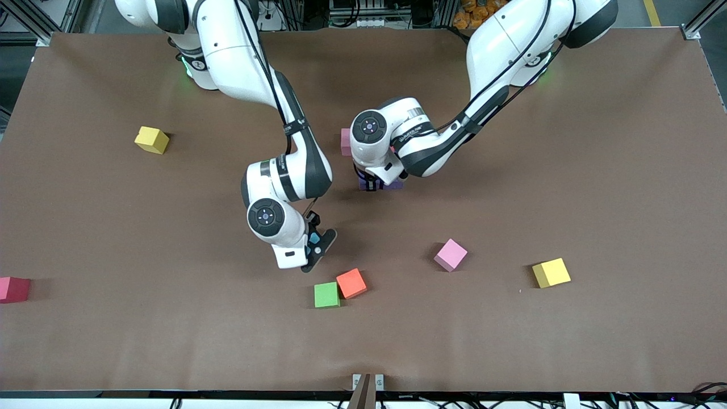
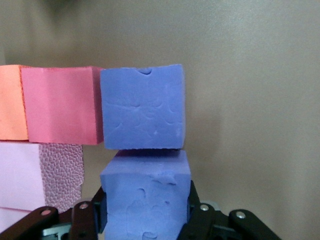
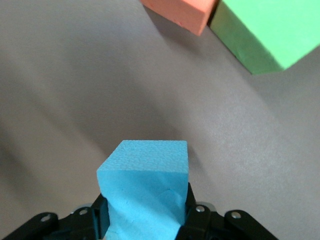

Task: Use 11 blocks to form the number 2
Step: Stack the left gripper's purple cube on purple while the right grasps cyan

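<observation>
Matte foam cubes: left gripper [image 2: 145, 220] clamping purple block [image 2: 146, 200] beside another purple [image 2: 142, 107], red [image 2: 62, 105], orange [image 2: 12, 102]; right gripper [image 3: 145, 220] clamping blue block [image 3: 145, 192], partly hidden in front view

two touching blocks [image 1: 339, 289] lie nearer the front camera than the clustered blocks [image 2: 142, 107].

I count two yellow blocks [image 1: 151, 140] [image 1: 551, 272], two purple blocks [image 2: 142, 107] [image 2: 145, 200], one green block [image 1: 326, 295], one light-blue block [image 3: 145, 190], and two white robot arms [image 1: 295, 170] [image 1: 500, 57].
</observation>
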`<state>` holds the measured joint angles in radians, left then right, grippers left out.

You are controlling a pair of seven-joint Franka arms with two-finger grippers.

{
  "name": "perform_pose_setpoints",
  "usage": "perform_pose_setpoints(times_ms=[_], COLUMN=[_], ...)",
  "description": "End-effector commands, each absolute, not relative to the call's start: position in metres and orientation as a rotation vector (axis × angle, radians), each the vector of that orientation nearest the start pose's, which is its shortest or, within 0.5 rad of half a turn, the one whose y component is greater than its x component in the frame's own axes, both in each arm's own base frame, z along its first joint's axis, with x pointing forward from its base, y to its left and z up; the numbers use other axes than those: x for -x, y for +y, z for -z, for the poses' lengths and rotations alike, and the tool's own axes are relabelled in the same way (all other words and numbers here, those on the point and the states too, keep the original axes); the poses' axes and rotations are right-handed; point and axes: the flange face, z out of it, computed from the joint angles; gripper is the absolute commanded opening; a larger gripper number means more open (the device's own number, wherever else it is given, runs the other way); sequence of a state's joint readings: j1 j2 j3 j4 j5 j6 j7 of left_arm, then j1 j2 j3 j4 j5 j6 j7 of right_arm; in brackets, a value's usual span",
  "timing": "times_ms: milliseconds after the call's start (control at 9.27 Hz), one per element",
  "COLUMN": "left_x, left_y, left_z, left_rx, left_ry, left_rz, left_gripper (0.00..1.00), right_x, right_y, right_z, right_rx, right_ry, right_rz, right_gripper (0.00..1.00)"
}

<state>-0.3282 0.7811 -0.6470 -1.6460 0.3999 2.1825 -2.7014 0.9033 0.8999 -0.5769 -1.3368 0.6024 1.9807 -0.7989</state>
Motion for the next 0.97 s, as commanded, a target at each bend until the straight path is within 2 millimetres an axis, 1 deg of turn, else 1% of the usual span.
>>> perform_pose_setpoints(times_ms=[0,108,216,324,431,539,647,863], left_x=[-0.430,-0.430,-0.429,-0.428,-0.427,-0.426,-0.426,-0.426], left_y=[-0.516,-0.515,-0.514,-0.514,-0.512,-0.511,-0.511,-0.511], left_z=[-0.223,-0.223,-0.221,-0.220,-0.217,-0.215,-0.215,-0.215], left_rx=[-2.215,-2.216,-2.220,-2.225,-2.230,-2.233,-2.234,-2.235], left_ry=[2.339,2.340,2.339,2.339,2.343,2.346,2.344,2.341], left_rz=[0.184,0.182,0.180,0.178,0.176,0.176,0.174,0.176], left_gripper=[0.00,0.00,0.00,0.00,0.00,0.00,0.00,0.00], right_x=[-0.632,-0.631,-0.631,-0.634,-0.641,-0.645,-0.646,-0.643], right_y=[0.344,0.336,0.323,0.318,0.312,0.314,0.317,0.324], right_z=[-0.259,-0.273,-0.290,-0.300,-0.299,-0.300,-0.299,-0.292], right_rx=[2.543,2.530,2.536,2.575,2.594,2.597,2.604,2.586], right_ry=[-1.570,-1.566,-1.555,-1.562,-1.566,-1.582,-1.585,-1.590], right_rz=[-0.147,-0.190,-0.248,-0.235,-0.205,-0.148,-0.120,-0.126], right_gripper=[0.00,0.00,0.00,0.00,0.00,0.00,0.00,0.00])
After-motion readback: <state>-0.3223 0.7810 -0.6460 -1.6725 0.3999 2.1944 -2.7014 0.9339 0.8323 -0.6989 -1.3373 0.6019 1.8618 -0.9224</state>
